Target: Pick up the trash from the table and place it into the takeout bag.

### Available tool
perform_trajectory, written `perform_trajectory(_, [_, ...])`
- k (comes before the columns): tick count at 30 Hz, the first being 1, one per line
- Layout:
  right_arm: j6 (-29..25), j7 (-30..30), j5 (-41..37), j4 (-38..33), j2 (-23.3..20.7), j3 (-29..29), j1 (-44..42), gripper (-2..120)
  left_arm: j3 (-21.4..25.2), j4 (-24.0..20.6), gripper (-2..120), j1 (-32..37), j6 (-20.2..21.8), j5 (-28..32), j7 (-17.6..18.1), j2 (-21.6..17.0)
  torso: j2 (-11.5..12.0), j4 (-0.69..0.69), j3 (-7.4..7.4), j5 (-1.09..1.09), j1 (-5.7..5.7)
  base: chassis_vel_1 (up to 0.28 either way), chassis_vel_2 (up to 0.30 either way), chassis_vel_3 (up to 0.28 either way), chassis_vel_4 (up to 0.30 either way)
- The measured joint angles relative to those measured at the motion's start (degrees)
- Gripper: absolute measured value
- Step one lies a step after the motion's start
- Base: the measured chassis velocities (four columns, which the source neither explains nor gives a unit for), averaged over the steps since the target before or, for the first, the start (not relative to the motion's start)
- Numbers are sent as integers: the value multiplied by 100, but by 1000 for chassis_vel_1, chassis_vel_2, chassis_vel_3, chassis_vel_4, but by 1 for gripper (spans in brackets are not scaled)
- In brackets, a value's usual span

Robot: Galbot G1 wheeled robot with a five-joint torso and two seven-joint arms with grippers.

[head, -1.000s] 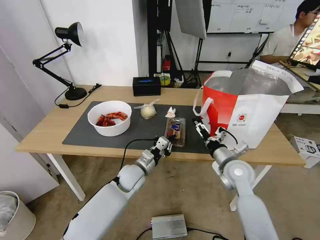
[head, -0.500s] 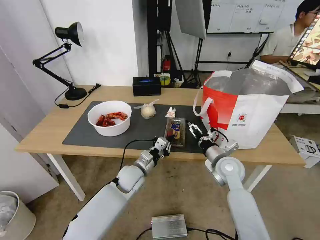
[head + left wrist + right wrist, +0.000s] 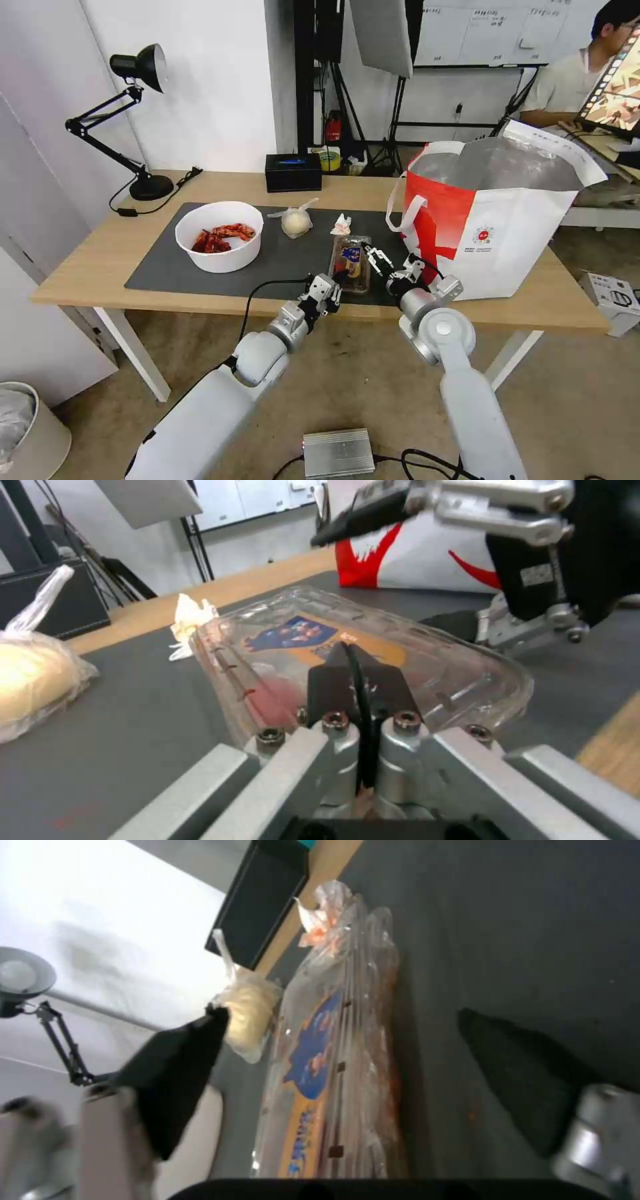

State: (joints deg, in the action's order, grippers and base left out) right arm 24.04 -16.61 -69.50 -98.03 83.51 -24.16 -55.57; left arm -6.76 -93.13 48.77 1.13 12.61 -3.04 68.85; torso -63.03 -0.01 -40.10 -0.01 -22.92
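Note:
The clear clamshell tray (image 3: 351, 260) lies on the table's (image 3: 93, 253) dark mat, near its front edge. My right gripper (image 3: 375, 257) is open at the tray's right side; in the right wrist view the tray (image 3: 333, 1040) sits between its fingers (image 3: 180, 1075). My left gripper (image 3: 337, 280) is shut and empty, its tips (image 3: 353, 665) over the tray's lid. Behind the tray are the crumpled tissue (image 3: 341, 225) and the knotted bag (image 3: 296, 221). The white bowl (image 3: 219, 236) of red scraps stands at the left. The takeout bag (image 3: 493, 227) stands open at the right.
A black tissue box (image 3: 293, 172) sits at the table's back edge and a black desk lamp (image 3: 143, 133) at the back left corner. The takeout bag's handle (image 3: 400, 207) hangs close to the right arm.
My right gripper has swung left, away from the takeout bag's front and up to the clamshell tray. The left arm has stayed put.

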Motion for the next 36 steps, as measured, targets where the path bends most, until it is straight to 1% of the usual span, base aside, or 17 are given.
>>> perform_trajectory(1, [0,0,0,0,0,0,0,85,0,0,0,0,0,0,0,0,0,0,0,0,0,0,0,0,0])
perform_trajectory(5, [5,-28,4,64,22,19,20,68,-6,-3,0,37,-5,15,7,15,0,1,0,1,0,0,0,0,0])
perform_trajectory(6, [5,-28,4,64,22,19,20,68,-6,-3,0,37,-5,15,7,15,0,1,0,1,0,0,0,0,0])
perform_trajectory(8, [5,-42,5,128,38,19,40,57,-16,-1,0,40,-30,16,11,22,0,1,0,1,0,0,0,0,0])
perform_trajectory(10, [5,-48,6,149,43,20,46,53,-27,4,0,36,-35,16,12,25,0,1,0,1,0,0,0,0,0])
perform_trajectory(13, [0,-61,25,187,73,27,62,39,-37,9,0,31,-37,16,12,73,0,1,0,1,0,0,0,0,0])
perform_trajectory(15, [-2,-66,35,192,85,26,65,35,-36,8,0,40,-37,16,13,80,0,0,0,1,0,0,0,0,0])
perform_trajectory(17, [-6,-70,64,201,105,31,66,23,-34,2,0,59,-37,15,16,84,0,1,0,1,0,0,0,0,0])
perform_trajectory(18, [-6,-70,64,201,105,31,66,23,-34,2,0,59,-37,15,16,84,0,1,0,1,0,0,0,0,0])
perform_trajectory(21, [-13,-67,73,214,111,31,71,9,-21,-1,0,58,-39,15,17,79,0,1,0,1,0,0,0,0,0])
perform_trajectory(22, [-13,-67,73,214,111,31,71,9,-21,-1,0,58,-39,15,17,79,0,1,0,1,0,0,0,0,0])
perform_trajectory(24, [-19,-63,85,214,114,29,74,0,-9,-14,0,56,-39,15,21,73,0,1,0,1,0,0,0,0,0])
perform_trajectory(28, [-26,-59,109,215,129,26,75,0,19,-46,2,55,-38,45,35,55,0,0,0,1,0,0,0,0,0])
perform_trajectory(30, [-33,-51,124,215,134,27,72,0,50,-98,10,55,-38,109,69,40,0,0,-1,1,0,0,0,0,0])
perform_trajectory(31, [-33,-51,124,215,134,27,72,0,50,-98,10,55,-38,109,69,40,0,0,-1,1,0,0,0,0,0])
perform_trajectory(34, [-42,-43,187,207,152,30,57,0,150,-217,25,72,-37,186,191,6,0,0,0,0,0,0,0,0,0])
perform_trajectory(36, [-49,-41,235,197,161,48,51,0,228,-261,30,94,-28,195,212,-10,0,0,0,0,0,0,0,0,0])
